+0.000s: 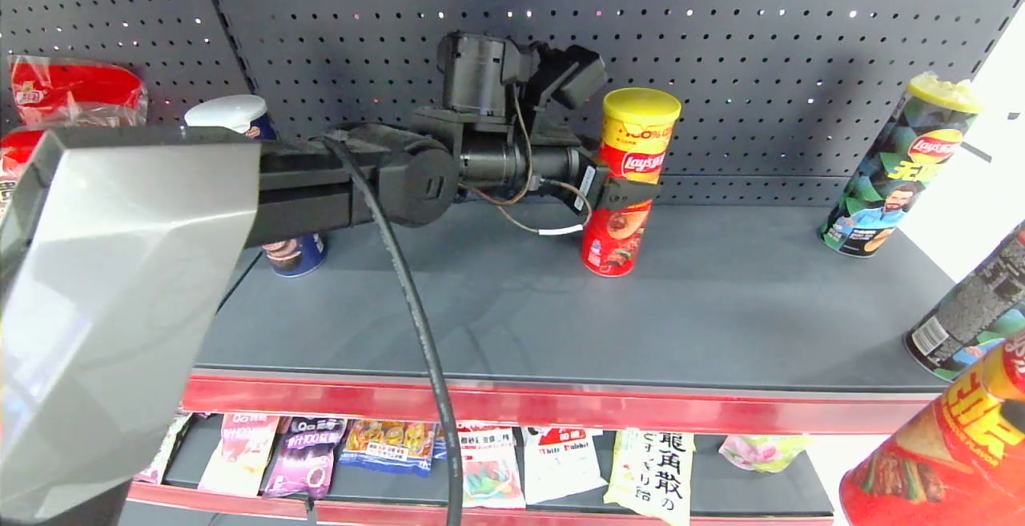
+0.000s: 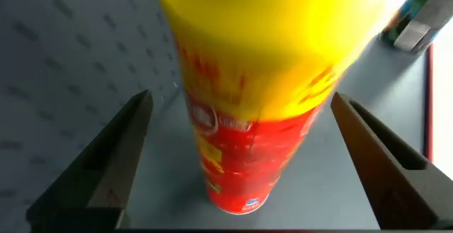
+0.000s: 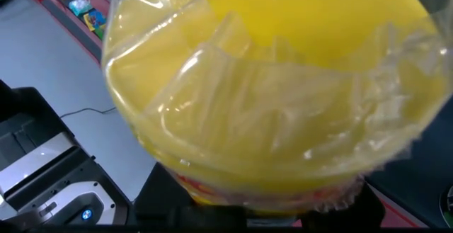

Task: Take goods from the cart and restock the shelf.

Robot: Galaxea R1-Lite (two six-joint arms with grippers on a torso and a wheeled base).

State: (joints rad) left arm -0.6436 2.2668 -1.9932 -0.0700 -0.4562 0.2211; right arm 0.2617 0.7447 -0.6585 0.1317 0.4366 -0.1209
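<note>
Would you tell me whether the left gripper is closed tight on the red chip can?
No, the left gripper straddles the red chip can, with a clear gap between it and each finger.

Grey shelf (red-edged): red can, green can

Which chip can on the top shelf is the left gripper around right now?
The red can with the yellow lid, upright mid-shelf between the left gripper's open fingers. The dark green can stands far right; the blue one sits far left.
</note>
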